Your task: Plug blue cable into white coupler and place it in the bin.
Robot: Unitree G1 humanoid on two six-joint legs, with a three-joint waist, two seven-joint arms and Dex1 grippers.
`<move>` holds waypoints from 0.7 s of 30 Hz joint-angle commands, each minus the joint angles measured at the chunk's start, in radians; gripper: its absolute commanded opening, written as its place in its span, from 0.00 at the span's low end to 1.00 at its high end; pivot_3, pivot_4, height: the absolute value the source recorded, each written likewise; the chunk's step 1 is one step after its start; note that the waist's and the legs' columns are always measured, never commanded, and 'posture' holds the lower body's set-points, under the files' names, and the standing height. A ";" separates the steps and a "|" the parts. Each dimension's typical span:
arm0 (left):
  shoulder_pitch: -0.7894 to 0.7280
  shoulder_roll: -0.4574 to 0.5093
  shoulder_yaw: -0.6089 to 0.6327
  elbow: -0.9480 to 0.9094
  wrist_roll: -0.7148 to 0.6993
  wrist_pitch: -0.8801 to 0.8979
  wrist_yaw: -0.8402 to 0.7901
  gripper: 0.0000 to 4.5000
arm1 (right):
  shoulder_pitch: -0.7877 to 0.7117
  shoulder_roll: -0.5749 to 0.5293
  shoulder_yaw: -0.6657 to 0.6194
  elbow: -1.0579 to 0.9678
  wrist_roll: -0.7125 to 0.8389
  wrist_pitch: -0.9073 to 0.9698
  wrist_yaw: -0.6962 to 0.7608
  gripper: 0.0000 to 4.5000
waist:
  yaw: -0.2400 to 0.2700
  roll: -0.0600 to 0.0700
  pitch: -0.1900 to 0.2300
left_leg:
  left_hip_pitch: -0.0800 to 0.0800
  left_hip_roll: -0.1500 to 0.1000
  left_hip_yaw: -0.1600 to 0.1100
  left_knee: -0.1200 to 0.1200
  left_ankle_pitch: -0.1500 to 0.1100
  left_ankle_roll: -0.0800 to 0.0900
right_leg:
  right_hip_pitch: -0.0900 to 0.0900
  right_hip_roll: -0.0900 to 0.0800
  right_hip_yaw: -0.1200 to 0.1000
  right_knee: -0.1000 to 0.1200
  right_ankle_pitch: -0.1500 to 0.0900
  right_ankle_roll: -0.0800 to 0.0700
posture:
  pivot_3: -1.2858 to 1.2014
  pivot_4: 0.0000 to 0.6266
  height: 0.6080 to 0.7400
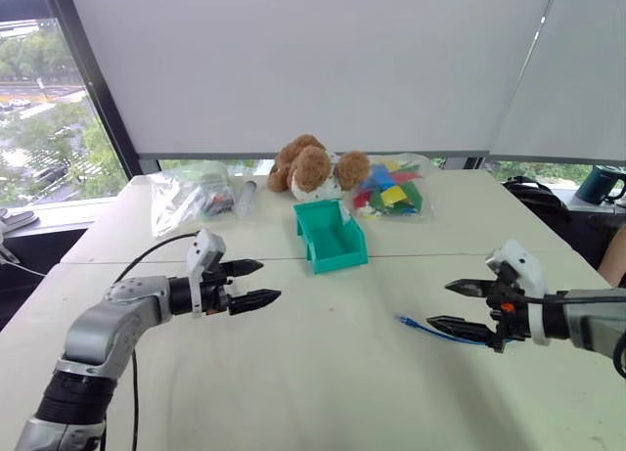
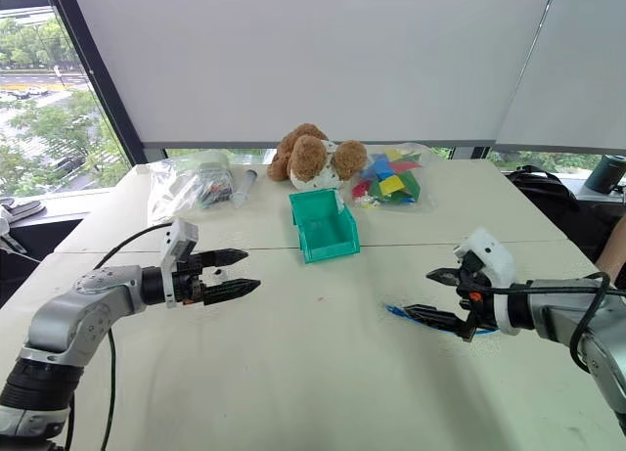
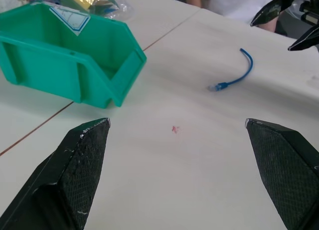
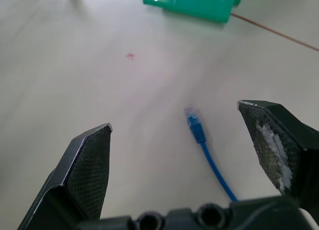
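Black, textured fingers of the left gripper [image 1: 256, 283] stand wide apart with nothing between them; that arm reaches out over the table [image 1: 313, 373], bent at the elbow, its pincer pointing roughly level toward the middle of the table and hanging clear of the surface. Ahead of that pincer and a little beyond its tips sits the bin [image 1: 331, 236], teal plastic with its cut-down front facing the robot. It looks rigid and light, likely to slide if nudged, so anything dropped in should go over the low front lip.

Between the two pincers, much closer to the right one, the blue cable [image 3: 234, 78] lies loose on the table in a gentle curve. It looks thin, limp and nearly weightless, so the cord will probably flop and give no push. By my reading the best hold is just behind the small clear plug [image 4: 192, 115], where the moulded end is stiffest. I cannot make out the white coupler.

Furthest right, the right gripper [image 1: 465, 307] is also released and holds nothing. Its arm comes in from the side, tilted downward, the plug lying on the table just beyond its spread tips.
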 commanded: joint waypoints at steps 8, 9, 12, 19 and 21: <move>-0.003 0.040 0.048 -0.087 -0.089 0.076 -0.015 1.00 | 0.059 -0.012 -0.042 -0.039 -0.010 -0.049 0.016 0.98 | 0.000 0.000 0.000 | 0.000 0.000 0.000 0.000 0.000 0.000 | 0.000 0.000 0.000 0.000 0.000 0.000 | 0.52 0.24 1.00; 0.007 0.047 0.045 -0.099 -0.088 0.077 -0.017 1.00 | 0.076 -0.010 -0.050 -0.042 -0.012 -0.058 0.018 0.98 | -0.001 0.000 0.000 | 0.000 0.000 0.000 0.000 0.000 0.000 | 0.000 0.000 0.000 0.000 0.000 0.000 | 0.52 0.24 1.00; -0.004 0.047 0.035 -0.101 -0.092 0.086 -0.006 1.00 | 0.091 -0.005 -0.045 -0.037 -0.016 -0.076 0.014 0.98 | -0.001 0.000 0.000 | 0.000 0.000 0.000 0.000 0.000 0.001 | 0.000 0.000 0.000 0.000 0.000 0.000 | 0.52 0.24 1.00; -0.001 0.059 0.045 -0.108 -0.100 0.095 -0.010 1.00 | 0.114 0.014 -0.020 -0.062 -0.025 -0.092 -0.017 0.98 | -0.001 0.000 0.000 | 0.000 0.000 0.000 0.001 0.000 0.001 | 0.000 0.000 0.000 0.000 0.000 0.000 | 0.52 0.24 1.00; -0.003 0.053 0.038 -0.106 -0.094 0.092 -0.008 1.00 | 0.120 0.009 0.005 -0.049 -0.049 -0.113 -0.016 0.98 | -0.001 0.000 0.000 | 0.000 0.000 0.000 0.001 0.000 0.001 | 0.000 0.000 0.000 0.000 0.000 0.000 | 0.52 0.24 1.00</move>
